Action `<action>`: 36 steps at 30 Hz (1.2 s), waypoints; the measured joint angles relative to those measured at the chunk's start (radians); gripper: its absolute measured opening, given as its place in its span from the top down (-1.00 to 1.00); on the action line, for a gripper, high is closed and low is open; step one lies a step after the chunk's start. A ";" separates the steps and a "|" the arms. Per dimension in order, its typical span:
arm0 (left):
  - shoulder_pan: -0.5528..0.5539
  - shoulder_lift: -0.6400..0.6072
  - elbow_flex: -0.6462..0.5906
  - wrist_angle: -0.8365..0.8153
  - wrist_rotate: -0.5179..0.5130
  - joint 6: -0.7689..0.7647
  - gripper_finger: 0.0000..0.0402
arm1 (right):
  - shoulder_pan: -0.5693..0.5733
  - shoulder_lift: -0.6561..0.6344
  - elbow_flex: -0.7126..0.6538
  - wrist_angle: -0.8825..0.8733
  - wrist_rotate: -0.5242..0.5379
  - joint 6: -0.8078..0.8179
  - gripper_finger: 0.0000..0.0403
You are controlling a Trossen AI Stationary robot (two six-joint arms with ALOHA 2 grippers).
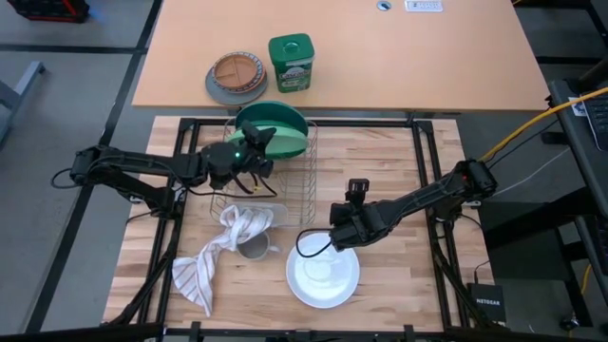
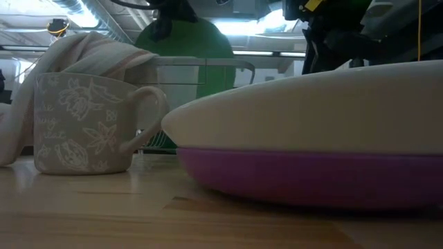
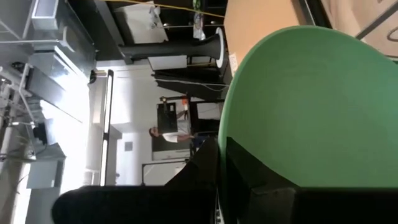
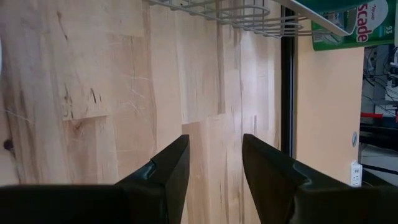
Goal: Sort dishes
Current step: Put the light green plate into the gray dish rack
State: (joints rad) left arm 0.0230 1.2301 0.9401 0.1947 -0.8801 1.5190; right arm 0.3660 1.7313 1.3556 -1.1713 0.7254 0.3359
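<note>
High view: left hand [image 1: 255, 142] clamps smooth round green plate [image 1: 285, 141]; right hand [image 1: 344, 228] part open, empty.

Wire rack [image 1: 285, 185], striped towel [image 1: 214, 256], mug [image 2: 86, 124], green tub [image 1: 290, 63], divided plate [image 1: 237, 76]

- Even overhead light falls on the table [image 1: 380, 161] in the high view; shadows stay soft.
- Low view: ceiling lights glare upper left, the near white plate [image 2: 311, 104] looms soft and dim.
- Left wrist view blows out at left.
</note>
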 joint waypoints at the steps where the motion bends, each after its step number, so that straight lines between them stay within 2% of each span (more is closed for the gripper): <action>1: 0.003 0.000 0.000 -0.006 0.011 0.000 1.00 | 0.000 0.000 0.000 0.000 0.000 0.000 0.25; 13: 0.059 0.010 0.000 -0.053 0.096 -0.072 1.00 | 0.000 0.000 0.000 0.000 0.000 0.000 0.25; 20: 0.062 0.037 0.000 -0.044 0.103 -0.039 1.00 | 0.000 0.000 0.000 0.003 0.000 0.000 0.25; 29: 0.005 0.037 0.000 0.023 0.098 0.112 1.00 | 0.000 0.000 0.000 0.003 0.000 0.000 0.25; 36: 0.004 0.037 0.000 0.022 0.097 0.099 1.00 | 0.000 0.000 0.000 0.004 0.000 0.000 0.25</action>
State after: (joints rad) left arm 0.0269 1.2675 0.9398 0.2163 -0.7835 1.6182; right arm 0.3660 1.7317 1.3560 -1.1675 0.7250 0.3359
